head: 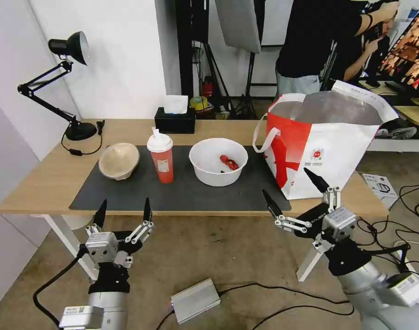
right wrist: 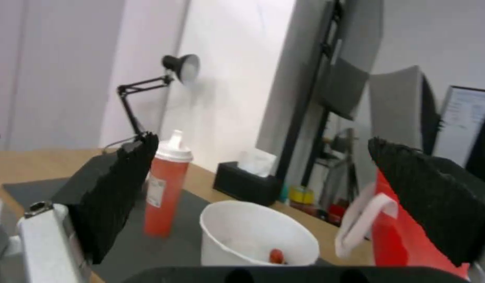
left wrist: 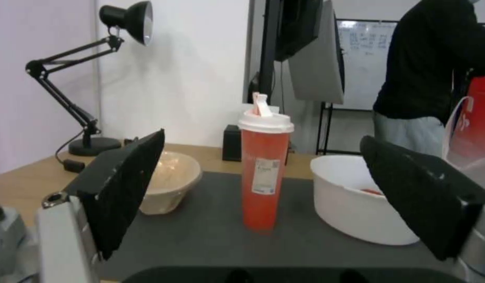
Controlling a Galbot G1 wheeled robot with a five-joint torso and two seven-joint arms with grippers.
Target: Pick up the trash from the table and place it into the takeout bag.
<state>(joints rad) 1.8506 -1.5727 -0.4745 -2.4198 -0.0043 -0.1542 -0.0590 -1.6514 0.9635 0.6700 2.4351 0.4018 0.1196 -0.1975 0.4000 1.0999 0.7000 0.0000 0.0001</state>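
White walls and light stands back a long wooden table [head: 44,176] on white legs, a dark grey mat [head: 182,192] spread along its front half. Behind the mat stand a black desk lamp [head: 67,50] and a black tissue box [head: 175,121]. On the mat sit a tan paper bowl [head: 119,160] set upright, a tall red cup [head: 160,158] with a white lid, and a wide white bowl [head: 218,161] holding red scraps. Just beside the mat's right end stands the open takeout bag [head: 323,151], nothing blocking its mouth. Cables and a silver box [head: 195,300] lie on the floor. Below the mat's front edge, the left gripper [head: 123,211] and right gripper [head: 295,191] hover with fingers spread wide, holding nothing.
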